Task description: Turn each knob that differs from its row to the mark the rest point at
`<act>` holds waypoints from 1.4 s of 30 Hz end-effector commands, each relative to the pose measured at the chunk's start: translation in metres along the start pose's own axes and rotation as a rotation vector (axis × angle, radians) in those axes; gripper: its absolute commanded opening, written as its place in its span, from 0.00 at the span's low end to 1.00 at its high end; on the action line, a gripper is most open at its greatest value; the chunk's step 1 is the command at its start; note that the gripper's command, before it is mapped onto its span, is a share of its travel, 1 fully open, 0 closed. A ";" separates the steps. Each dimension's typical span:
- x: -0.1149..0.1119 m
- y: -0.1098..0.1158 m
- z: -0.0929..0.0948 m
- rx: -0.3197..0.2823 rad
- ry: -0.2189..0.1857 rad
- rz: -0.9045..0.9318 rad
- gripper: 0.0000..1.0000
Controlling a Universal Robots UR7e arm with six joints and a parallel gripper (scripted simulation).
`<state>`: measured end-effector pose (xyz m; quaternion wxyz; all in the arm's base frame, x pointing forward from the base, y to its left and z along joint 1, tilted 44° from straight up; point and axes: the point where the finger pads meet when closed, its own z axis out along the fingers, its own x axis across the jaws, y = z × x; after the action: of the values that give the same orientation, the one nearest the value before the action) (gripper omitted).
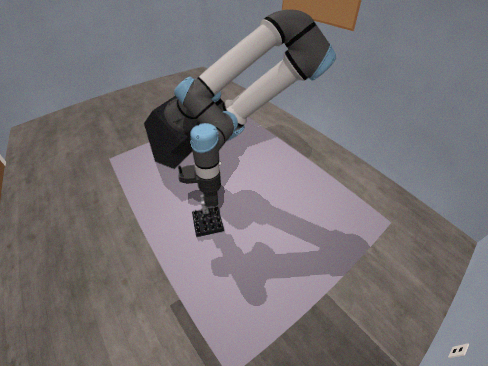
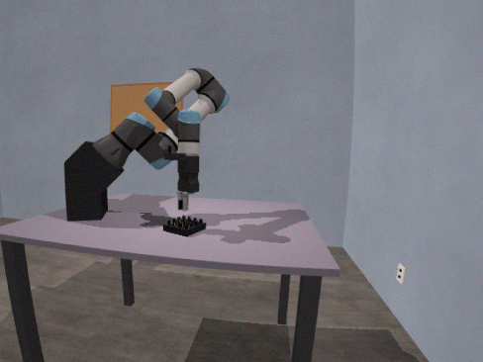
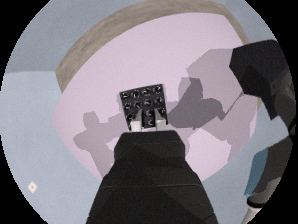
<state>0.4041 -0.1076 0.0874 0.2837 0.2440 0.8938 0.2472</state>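
We saw a lilac table top (image 2: 277, 249) resting on 4 dark legs (image 2: 305, 316), with long grey shadows (image 1: 300, 250) lying across it. Under the table lay a grey wood-grain floor (image 1: 60, 260), and a darker rectangular patch (image 2: 238, 341) sat on that floor by the table's near edge. The walls (image 2: 416, 124) were plain blue-grey. An orange panel (image 2: 130, 106) hung on the back wall, and a white outlet plate (image 2: 400, 272) with 2 sockets sat low on the right-hand wall.
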 end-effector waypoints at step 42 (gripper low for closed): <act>-0.028 -0.038 -0.017 0.003 -0.003 1.173 0.46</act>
<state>0.4017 -0.1573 0.0880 0.1013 0.6963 0.6118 0.3614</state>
